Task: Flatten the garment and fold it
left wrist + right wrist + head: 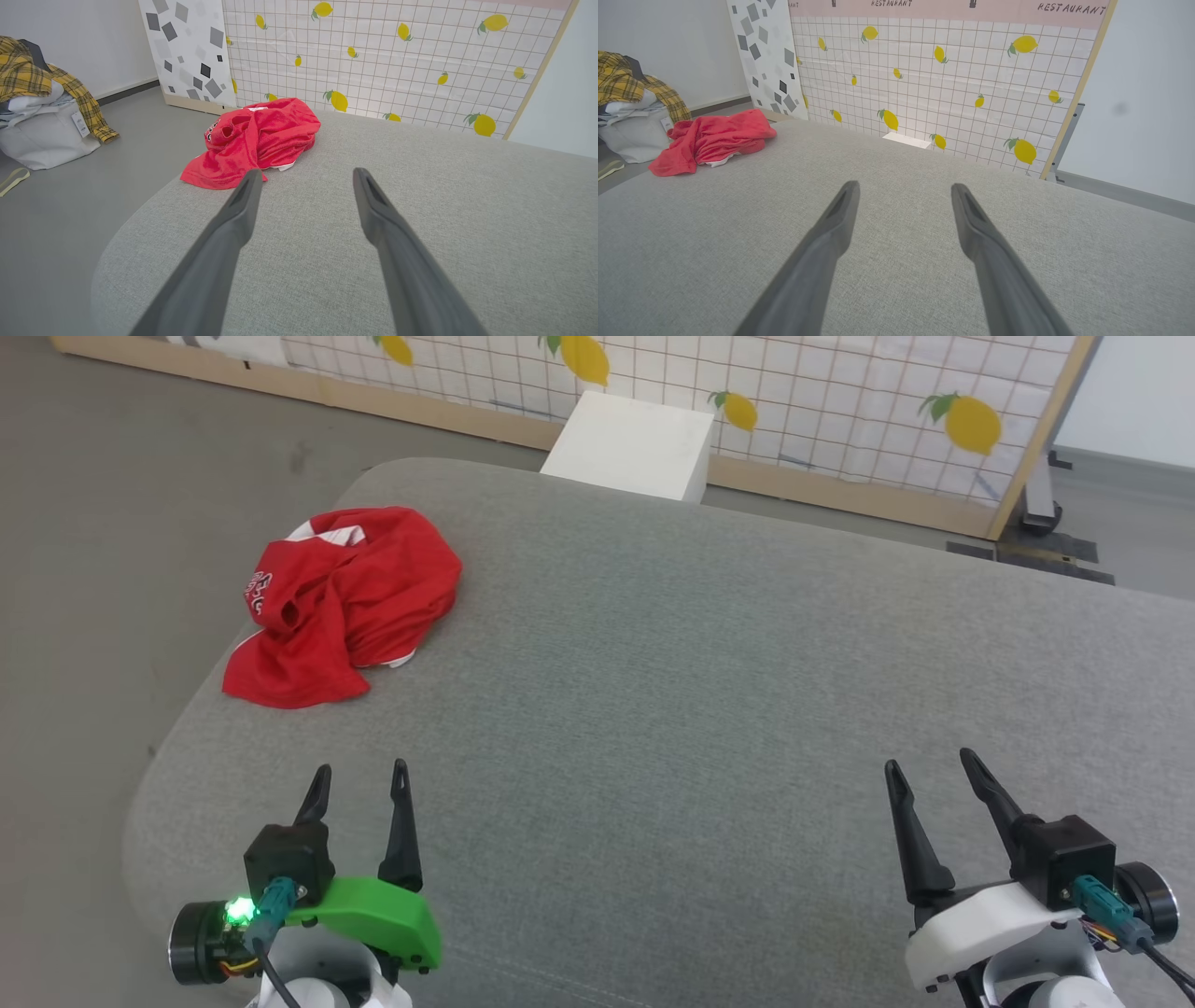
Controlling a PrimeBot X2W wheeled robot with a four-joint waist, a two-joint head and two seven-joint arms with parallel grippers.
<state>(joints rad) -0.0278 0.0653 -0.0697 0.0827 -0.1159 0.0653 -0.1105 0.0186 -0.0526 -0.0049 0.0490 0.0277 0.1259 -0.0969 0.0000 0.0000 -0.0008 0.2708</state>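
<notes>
The crumpled garment [345,607] looks light, limp and thin, best pinched at its flat near hem; left gripper [361,767] and right gripper [930,760] gape empty.

It looks like a staged test room, not a home. A wood-framed backdrop panel printed with lemons and white tiles [952,93] stands on a bare grey floor [56,219] against plain white walls [1148,70], near a heaped yellow plaid shirt [23,77].
</notes>
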